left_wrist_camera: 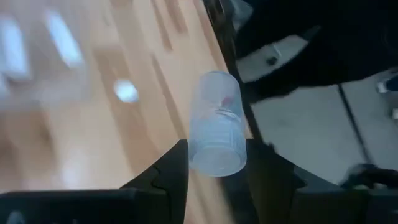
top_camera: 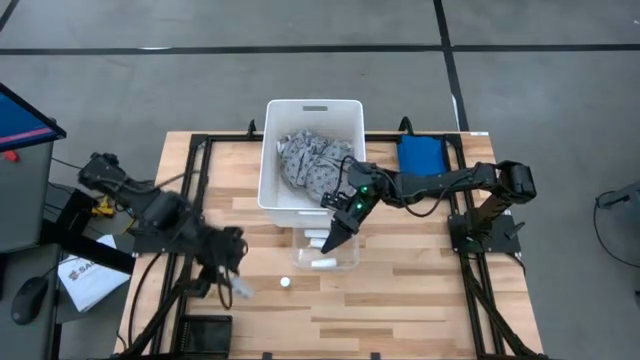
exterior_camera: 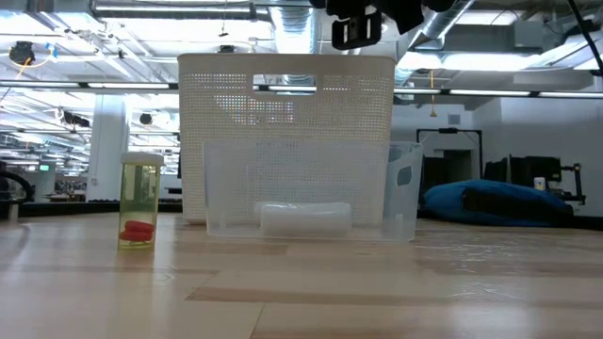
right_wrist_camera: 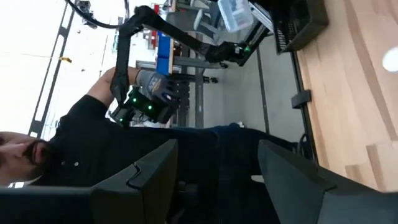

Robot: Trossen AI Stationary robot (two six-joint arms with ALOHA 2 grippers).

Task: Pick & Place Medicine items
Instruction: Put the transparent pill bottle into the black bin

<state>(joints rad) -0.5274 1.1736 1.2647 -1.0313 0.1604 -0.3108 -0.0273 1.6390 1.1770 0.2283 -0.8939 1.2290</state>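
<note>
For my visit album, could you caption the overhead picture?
Left gripper carries a small clear bottle while the right gripper hangs over a clear container.

Pale wood table (top_camera: 420, 290), perforated white plastic bin (top_camera: 274, 150), clear plastic vial (left_wrist_camera: 216, 122).

vial (left_wrist_camera: 215, 123) clear, in left hand; bottle (top_camera: 286, 283) upright, table; cylinder (exterior_camera: 304, 218) lying, tray

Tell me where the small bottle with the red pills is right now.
In the low view the pill bottle stands upright on the wooden table, left of the clear container in front of the white bin, apart from both.
</note>
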